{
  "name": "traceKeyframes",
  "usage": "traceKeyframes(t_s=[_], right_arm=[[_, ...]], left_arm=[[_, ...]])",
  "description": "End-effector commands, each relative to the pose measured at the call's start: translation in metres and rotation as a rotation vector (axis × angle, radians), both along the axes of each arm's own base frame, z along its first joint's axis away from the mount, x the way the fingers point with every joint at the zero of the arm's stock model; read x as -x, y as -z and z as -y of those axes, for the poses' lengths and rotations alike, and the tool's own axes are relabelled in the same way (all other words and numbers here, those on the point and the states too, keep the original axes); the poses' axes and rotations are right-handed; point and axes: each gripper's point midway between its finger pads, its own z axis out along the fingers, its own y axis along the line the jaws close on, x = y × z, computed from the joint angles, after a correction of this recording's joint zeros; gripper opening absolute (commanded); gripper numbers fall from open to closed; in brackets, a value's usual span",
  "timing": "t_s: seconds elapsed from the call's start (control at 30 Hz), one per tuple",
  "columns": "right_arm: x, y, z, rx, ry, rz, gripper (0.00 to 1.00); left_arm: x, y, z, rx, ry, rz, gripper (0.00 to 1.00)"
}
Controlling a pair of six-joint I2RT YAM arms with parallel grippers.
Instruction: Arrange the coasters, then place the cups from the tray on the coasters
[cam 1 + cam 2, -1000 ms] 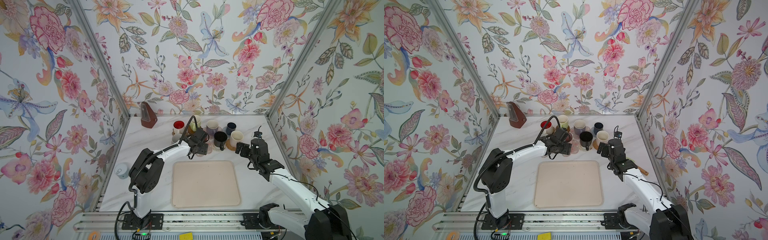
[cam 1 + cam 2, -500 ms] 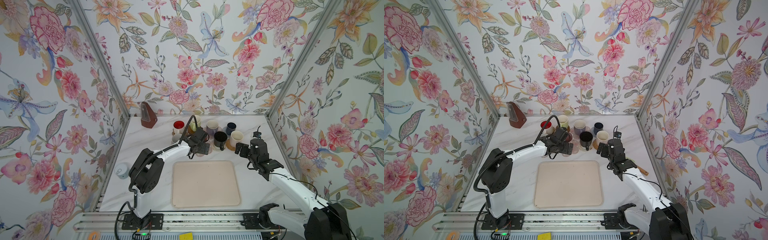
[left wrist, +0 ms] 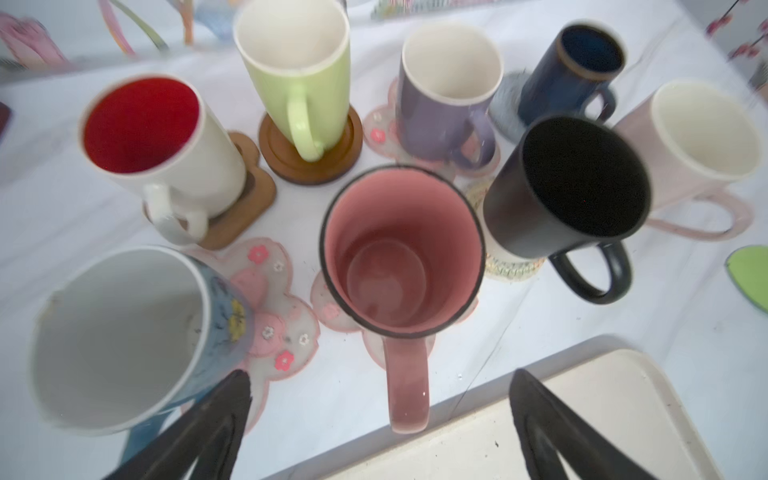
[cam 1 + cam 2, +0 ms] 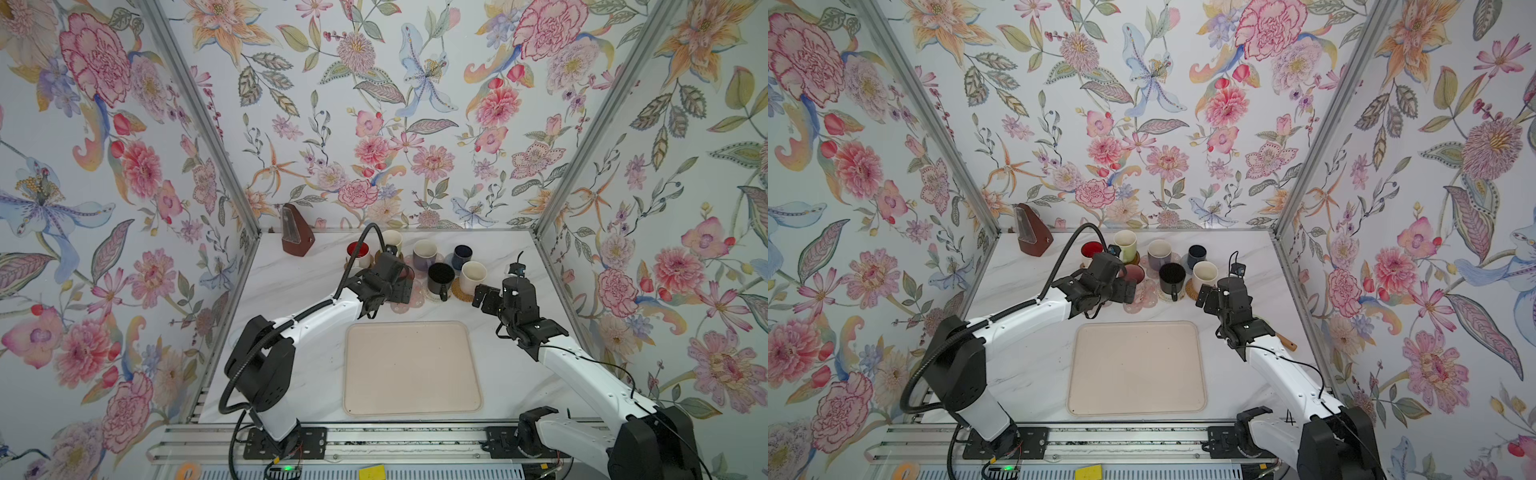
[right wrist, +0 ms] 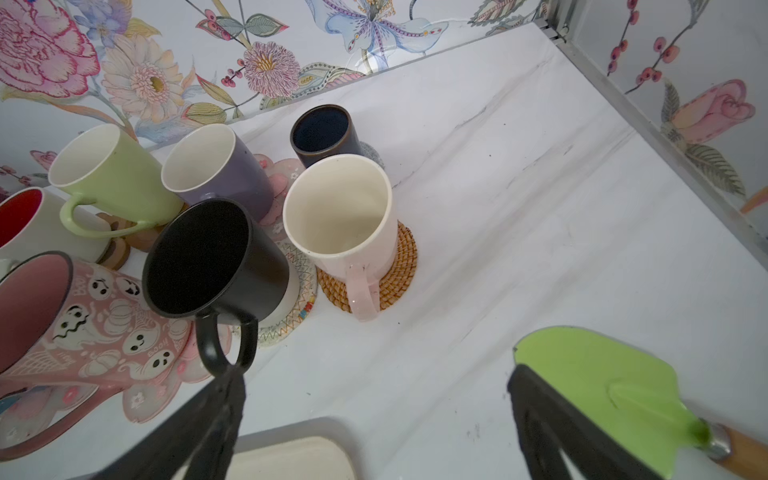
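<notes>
Several cups stand on coasters at the back of the table. The pink cup [image 3: 401, 249] sits on a pink flower coaster [image 3: 328, 307], its handle lying free between the fingers of my open left gripper [image 3: 380, 390] [image 4: 1129, 291]. Beside it the blue cup [image 3: 120, 336] rests on another flower coaster [image 3: 274, 316]. The black cup [image 5: 208, 257] is on the white woven coaster [image 5: 299, 307], and the cream cup [image 5: 340, 208] is on the tan woven one [image 5: 399, 266]. My right gripper [image 5: 376, 378] [image 4: 484, 297] hangs open over bare table. The beige tray [image 4: 409, 368] holds nothing.
A brown metronome [image 4: 295, 232] stands at the back left corner. A green spatula with a wooden handle [image 5: 602, 382] lies on the table beside my right gripper. The side walls [image 4: 557, 266] close in on both sides.
The left jaws have spread a little wider around the pink cup's handle. The left arm has also shifted to the left; nothing else has visibly moved.
</notes>
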Motion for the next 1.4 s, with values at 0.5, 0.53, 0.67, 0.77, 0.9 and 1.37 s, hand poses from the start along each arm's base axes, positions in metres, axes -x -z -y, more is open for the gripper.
traceKeyframes(t_s=[0.5, 0.53, 0.67, 0.77, 0.9, 1.37], right_arm=[[0.013, 0.027, 0.038, 0.103, 0.103, -0.047, 0.99], [0.012, 0.026, 0.04, 0.114, 0.111, -0.038, 0.99], [0.007, 0.02, 0.06, 0.202, 0.188, 0.075, 0.99], [0.007, 0.014, 0.072, 0.271, 0.235, 0.18, 0.99], [0.01, 0.001, 0.076, 0.375, 0.229, 0.298, 0.99], [-0.021, 0.037, 0.099, 0.425, 0.268, 0.369, 0.99]], left_arm=[[0.108, -0.058, -0.232, -0.01, -0.579, 0.67, 0.99], [0.11, -0.058, -0.238, -0.015, -0.594, 0.677, 0.99], [0.117, -0.052, -0.258, -0.068, -0.663, 0.689, 0.99], [0.117, -0.05, -0.264, -0.094, -0.681, 0.697, 0.99], [0.116, -0.05, -0.265, -0.103, -0.682, 0.697, 0.99], [0.119, -0.033, -0.277, -0.158, -0.703, 0.695, 0.99]])
